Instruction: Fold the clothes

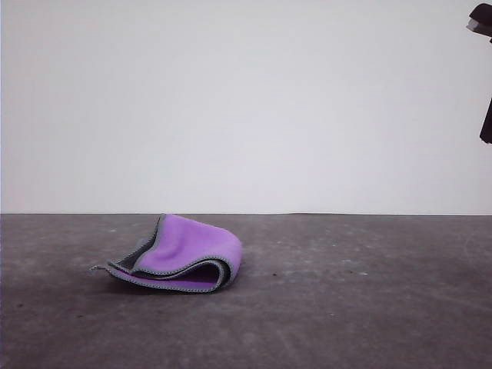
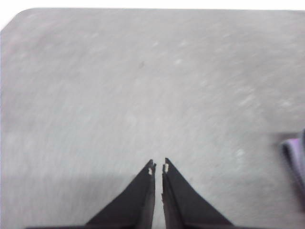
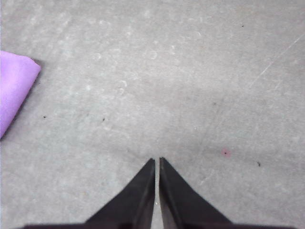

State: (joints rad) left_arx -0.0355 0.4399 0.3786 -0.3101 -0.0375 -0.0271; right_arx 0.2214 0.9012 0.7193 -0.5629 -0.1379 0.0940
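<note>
- One cloth (image 1: 184, 254) is seen in the front view, lying loosely folded on the worktop (image 1: 346, 307), purple side up, at about 7 o'clock from the picture's centre; its long axis runs from 9 to 3 o'clock. A dark arm part (image 1: 484, 69) is seen raised at the 2 o'clock edge, well apart from the cloth.
- In the left wrist view, the left gripper (image 2: 158, 166) is shown with jaws clenched on nothing; a cloth edge (image 2: 294, 162) lies at 3 o'clock.
- In the right wrist view, the right gripper (image 3: 157, 160) is likewise closed and empty; a purple corner (image 3: 14, 86) lies at 10 o'clock. The nearer arm cannot be judged.
</note>
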